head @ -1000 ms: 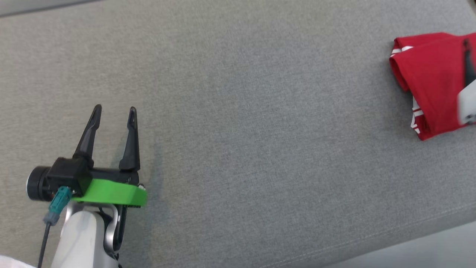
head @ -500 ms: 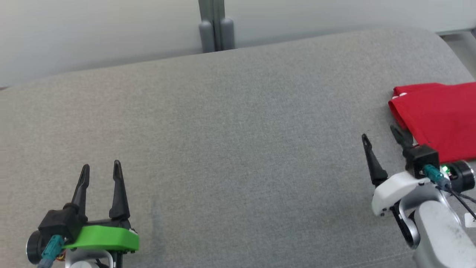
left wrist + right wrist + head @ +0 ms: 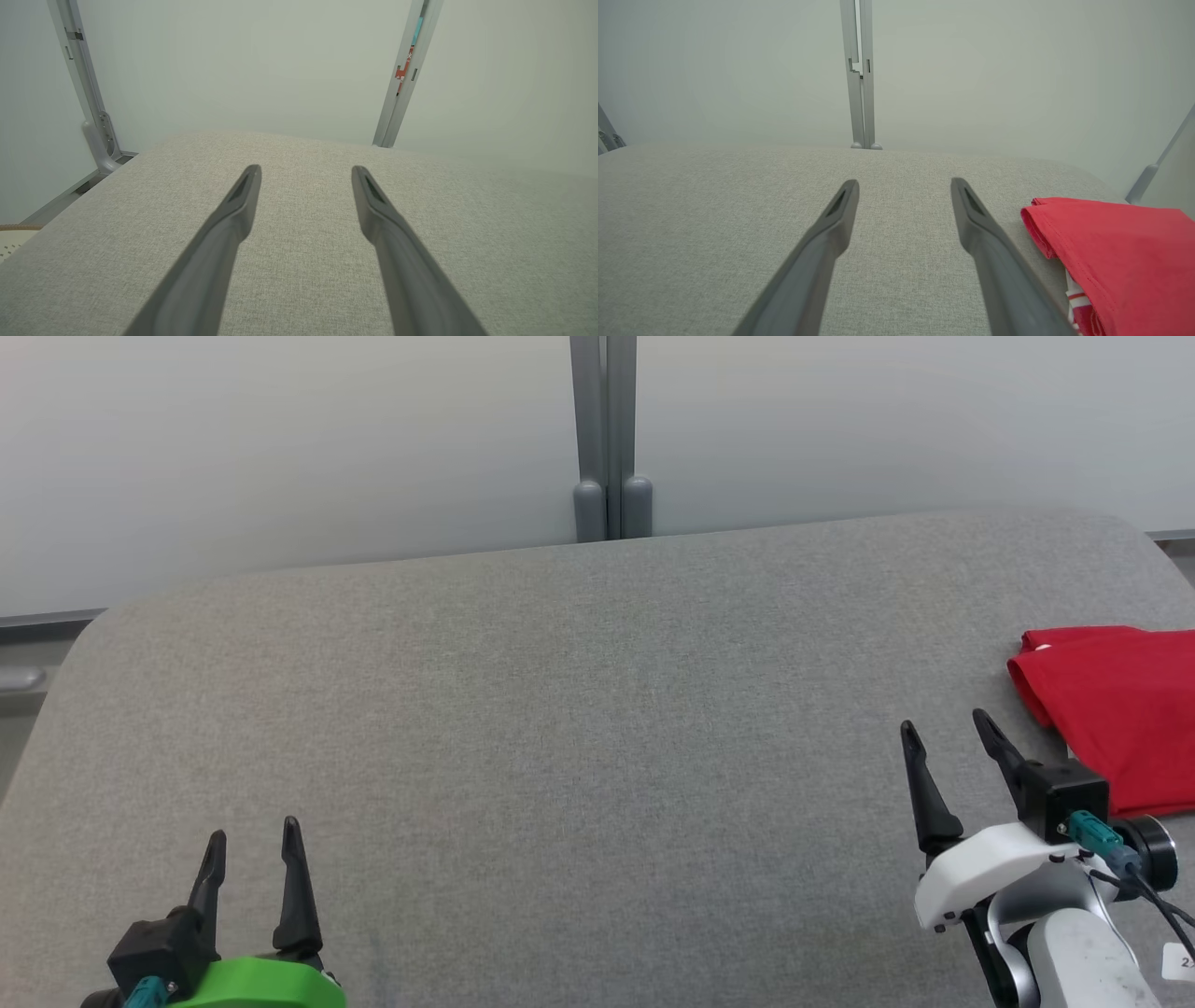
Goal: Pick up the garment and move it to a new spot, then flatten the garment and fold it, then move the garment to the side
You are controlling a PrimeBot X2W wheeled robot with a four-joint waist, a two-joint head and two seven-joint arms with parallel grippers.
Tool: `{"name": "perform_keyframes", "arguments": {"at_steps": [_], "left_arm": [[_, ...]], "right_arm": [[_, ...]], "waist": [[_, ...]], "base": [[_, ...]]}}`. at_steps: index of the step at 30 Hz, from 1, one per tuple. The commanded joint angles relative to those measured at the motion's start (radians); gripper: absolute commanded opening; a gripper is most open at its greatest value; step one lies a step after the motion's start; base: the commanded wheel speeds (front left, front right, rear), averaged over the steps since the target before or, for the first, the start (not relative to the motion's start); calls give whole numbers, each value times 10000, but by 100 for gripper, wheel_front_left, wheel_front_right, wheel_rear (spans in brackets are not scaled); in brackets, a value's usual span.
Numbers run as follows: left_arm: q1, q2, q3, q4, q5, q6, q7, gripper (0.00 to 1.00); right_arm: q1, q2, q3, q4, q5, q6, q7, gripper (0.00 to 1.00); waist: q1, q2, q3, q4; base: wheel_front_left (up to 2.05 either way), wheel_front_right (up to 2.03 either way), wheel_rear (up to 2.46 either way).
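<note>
Nearest, at the bottom edge of the head view: left gripper [image 3: 254, 829], jaws wide and empty, well apart from the garment [image 3: 1120, 709], far off to its left. Next, right gripper [image 3: 944, 721], jaws likewise wide, holding nothing, just beside the garment's near left corner. Then the garment itself: folded into a compact red stack, lying flat on the grey tabletop [image 3: 560, 709], folded edge turned left. Farthest back, beyond the garment and to its left, a grey post [image 3: 607, 439] against a pale wall [image 3: 280, 457].

Reads as the last step, moving to the side, and probably as good as done: folded, set aside, nothing gripped. For any further shift, work for the right gripper: reach right toward the folded edge, pinch through all layers at once, carry low to keep the stack from opening.

Hard to judge: garment cut off by the right frame edge, full outline unknown; top face plain red as far as visible; a sliver of striped trim [image 3: 1076, 298] peeping from under the near edge. Near corner masked by the right gripper's body, but the two are apart. Left gripper's body cut off below.
</note>
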Motion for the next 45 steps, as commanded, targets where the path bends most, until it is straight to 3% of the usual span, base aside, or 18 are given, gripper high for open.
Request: {"name": "perform_keyframes", "arguments": {"at_steps": [1, 30, 31, 35, 45], "left_arm": [[131, 10, 2, 59, 35, -68, 5, 100], [-189, -9, -168, 225, 54, -248, 5, 100], [-88, -19, -158, 270, 1, -198, 1, 0], [-33, -74, -98, 585, -204, -194, 97, 0], [-224, -64, -7, 489, -2124, -216, 634, 0]], "right_arm": [[175, 39, -79, -77, 34, -21, 60, 100], [298, 173, 199, -199, 140, -21, 292, 100], [241, 175, 181, -134, 116, 0, 306, 0], [313, 244, 101, 179, 316, 0, 389, 0], [256, 295, -101, 176, 2459, -2, 695, 0]], "waist": [[0, 0, -55, -1], [0, 0, 37, -170], [0, 0, 37, -170], [0, 0, 41, -164], [0, 0, 71, -114]], "base": [[0, 0, 0], [0, 0, 0], [0, 0, 0], [0, 0, 0], [0, 0, 0]]}}
